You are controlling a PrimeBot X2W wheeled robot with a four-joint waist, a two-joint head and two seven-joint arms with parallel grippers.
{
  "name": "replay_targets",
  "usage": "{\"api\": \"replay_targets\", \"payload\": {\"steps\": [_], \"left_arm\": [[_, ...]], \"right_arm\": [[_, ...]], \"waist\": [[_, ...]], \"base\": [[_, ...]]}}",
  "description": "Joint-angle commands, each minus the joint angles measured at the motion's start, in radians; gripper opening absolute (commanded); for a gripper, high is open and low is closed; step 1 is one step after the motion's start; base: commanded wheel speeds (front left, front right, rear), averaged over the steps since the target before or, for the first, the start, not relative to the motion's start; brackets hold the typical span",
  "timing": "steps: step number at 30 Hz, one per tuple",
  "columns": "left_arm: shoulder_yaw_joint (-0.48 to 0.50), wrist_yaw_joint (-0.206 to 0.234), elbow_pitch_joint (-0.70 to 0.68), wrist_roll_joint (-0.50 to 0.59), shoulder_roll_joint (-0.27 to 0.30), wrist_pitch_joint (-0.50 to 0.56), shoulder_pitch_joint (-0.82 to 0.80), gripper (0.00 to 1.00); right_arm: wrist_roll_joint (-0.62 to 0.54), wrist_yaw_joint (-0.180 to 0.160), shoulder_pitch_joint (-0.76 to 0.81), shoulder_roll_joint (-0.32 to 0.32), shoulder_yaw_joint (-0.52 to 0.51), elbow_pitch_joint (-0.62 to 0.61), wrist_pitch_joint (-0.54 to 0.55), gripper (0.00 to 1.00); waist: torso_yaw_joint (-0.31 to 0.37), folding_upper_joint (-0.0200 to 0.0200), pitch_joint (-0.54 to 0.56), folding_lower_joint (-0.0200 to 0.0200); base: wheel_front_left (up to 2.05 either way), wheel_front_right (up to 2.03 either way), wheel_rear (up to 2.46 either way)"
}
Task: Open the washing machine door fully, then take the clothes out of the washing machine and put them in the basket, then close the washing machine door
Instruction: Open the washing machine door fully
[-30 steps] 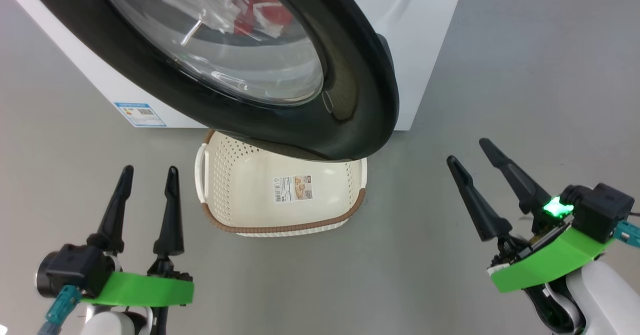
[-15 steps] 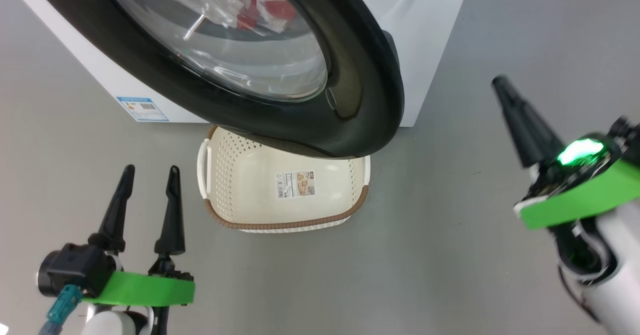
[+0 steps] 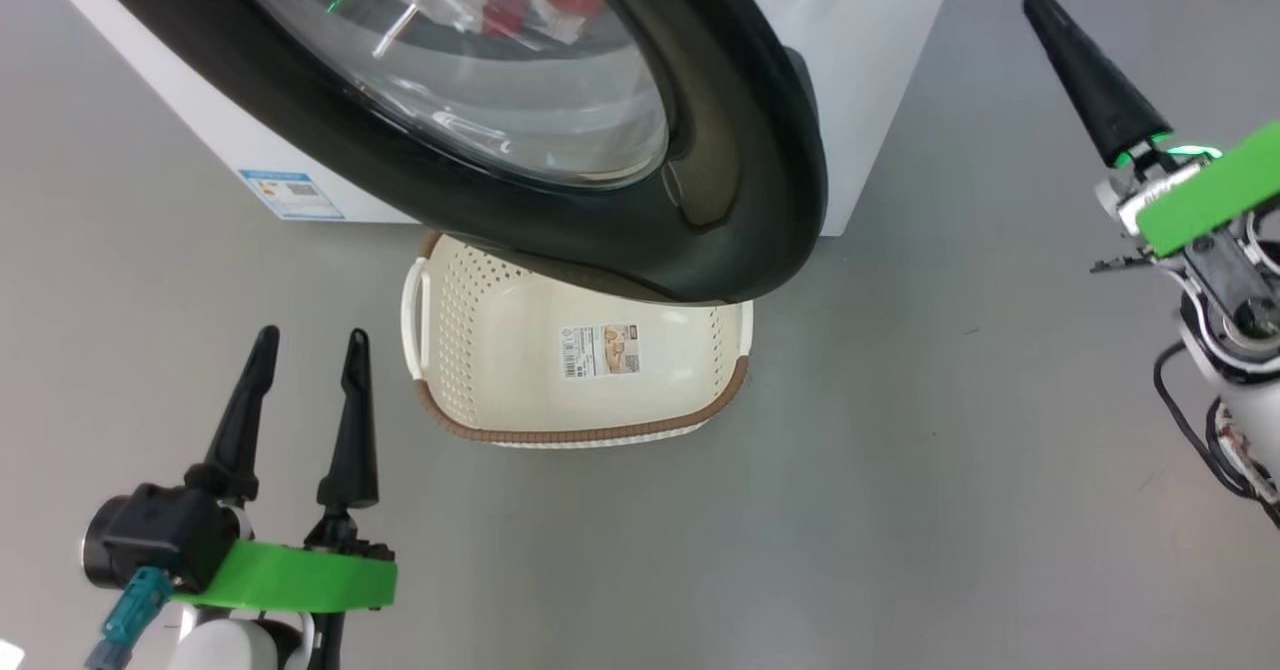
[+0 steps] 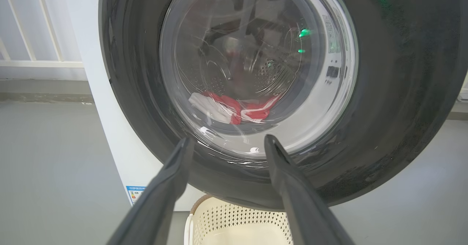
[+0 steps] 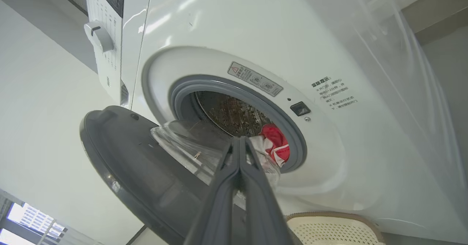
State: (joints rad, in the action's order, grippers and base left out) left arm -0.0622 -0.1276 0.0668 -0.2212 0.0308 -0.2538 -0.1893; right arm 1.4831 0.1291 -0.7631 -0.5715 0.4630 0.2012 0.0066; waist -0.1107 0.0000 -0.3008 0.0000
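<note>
Now | we find the washing machine door (image 3: 720,150) part open above the basket (image 3: 580,435), clothes (image 5: 276,146) in the drum | right gripper (image 3: 1045,12) pinched shut, empty, raised beside the machine; left gripper (image 3: 312,337) spread wide, empty | we should slip the closed fingers behind the door's free edge and sweep along the hinge arc.

Grey floor (image 3: 950,510); white railing (image 4: 36,64) beyond (left wrist view); clear plastic sheet (image 5: 395,47) at right.

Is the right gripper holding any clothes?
No: in the right wrist view the fingers of the right gripper are pressed together with nothing between them, and the clothes lie in the drum.
</note>
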Motion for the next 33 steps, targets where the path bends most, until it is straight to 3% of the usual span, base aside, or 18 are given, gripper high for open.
{"api": "replay_targets", "payload": {"steps": [1, 6, 14, 33], "left_arm": [[0.03, -0.003, -0.028, 0.002, 0.019, -0.008, -0.02, 1.0], [0.023, 0.002, -0.027, -0.005, 0.019, -0.008, -0.026, 1.0], [0.017, 0.009, -0.029, -0.013, 0.019, -0.008, -0.03, 1.0], [0.006, 0.021, -0.028, -0.025, 0.019, -0.008, -0.01, 1.0]], "right_arm": [[0.035, 0.002, -0.009, 0.001, 0.007, -0.014, 0.021, 0.0], [0.179, 0.002, -0.077, 0.03, 0.009, 0.067, 0.202, 0.0], [0.284, 0.002, -0.166, 0.082, -0.002, 0.204, 0.404, 0.0], [0.275, 0.002, -0.23, 0.164, 0.012, 0.305, 0.589, 0.0]], "waist": [[-0.006, 0.0, -0.005, 0.0], [-0.023, 0.0, -0.013, 0.0], [-0.036, 0.0, -0.022, 0.0], [-0.057, 0.0, -0.009, 0.0]], "base": [[0.0, 0.0, 0.0], [0.0, 0.0, 0.0], [0.0, 0.0, 0.0], [0.0, 0.0, 0.0]]}}
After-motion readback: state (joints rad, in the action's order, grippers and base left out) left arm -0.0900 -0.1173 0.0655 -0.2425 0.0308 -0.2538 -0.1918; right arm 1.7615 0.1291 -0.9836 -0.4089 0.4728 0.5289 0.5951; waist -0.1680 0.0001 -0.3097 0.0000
